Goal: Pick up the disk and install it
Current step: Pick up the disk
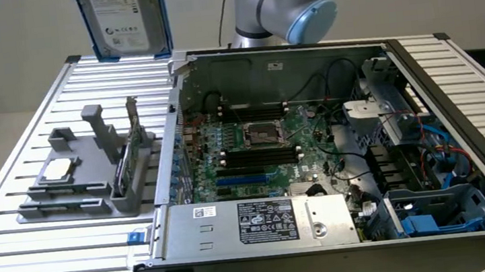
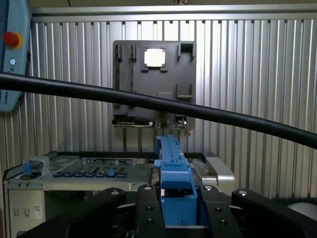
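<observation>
The disk (image 1: 124, 20), a silver-grey drive with a white label in a blue carrier, hangs upright high above the case's left end, on the exterior view's left. It is above the open computer case (image 1: 317, 162). In the wrist view my gripper (image 2: 177, 201) is shut on the disk (image 2: 169, 151). Black fingers (image 2: 148, 210) press on both sides of the blue carrier's edge. The case (image 2: 99, 171) lies below the disk.
A grey fixture (image 1: 84, 173) on the table holds a small silver chip (image 1: 57, 170) and an upright memory stick (image 1: 135, 144). Blue drive bays (image 1: 436, 214) sit in the case's near corner. My arm's joint (image 1: 287, 2) rises behind the case. A black cable (image 2: 148, 101) crosses the wrist view.
</observation>
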`<state>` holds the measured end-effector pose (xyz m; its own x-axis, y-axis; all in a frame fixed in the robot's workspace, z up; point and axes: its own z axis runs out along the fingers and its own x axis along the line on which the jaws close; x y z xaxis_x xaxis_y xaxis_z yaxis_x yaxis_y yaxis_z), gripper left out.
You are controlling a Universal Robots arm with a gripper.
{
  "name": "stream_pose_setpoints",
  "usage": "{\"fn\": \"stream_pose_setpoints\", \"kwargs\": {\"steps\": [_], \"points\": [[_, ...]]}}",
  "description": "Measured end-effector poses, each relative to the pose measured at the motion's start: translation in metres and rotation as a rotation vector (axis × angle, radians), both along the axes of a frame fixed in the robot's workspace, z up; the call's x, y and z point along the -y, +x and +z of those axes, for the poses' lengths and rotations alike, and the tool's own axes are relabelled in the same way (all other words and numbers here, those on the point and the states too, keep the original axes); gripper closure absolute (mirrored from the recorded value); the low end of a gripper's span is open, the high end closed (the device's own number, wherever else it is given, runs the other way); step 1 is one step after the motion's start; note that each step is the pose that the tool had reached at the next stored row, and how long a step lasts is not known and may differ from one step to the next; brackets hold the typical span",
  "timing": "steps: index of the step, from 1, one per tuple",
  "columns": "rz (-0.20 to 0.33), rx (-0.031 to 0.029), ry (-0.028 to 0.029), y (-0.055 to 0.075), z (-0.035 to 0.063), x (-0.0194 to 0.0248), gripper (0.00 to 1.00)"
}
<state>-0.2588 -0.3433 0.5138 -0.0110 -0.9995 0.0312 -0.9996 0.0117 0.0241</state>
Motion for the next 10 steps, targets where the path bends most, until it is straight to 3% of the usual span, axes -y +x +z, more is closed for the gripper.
{"fn": "stream_pose_setpoints", "kwargs": {"steps": [10], "points": [[0.000, 0.0000, 0.0000, 0.045, 0.0000, 0.0162, 0.67]]}}
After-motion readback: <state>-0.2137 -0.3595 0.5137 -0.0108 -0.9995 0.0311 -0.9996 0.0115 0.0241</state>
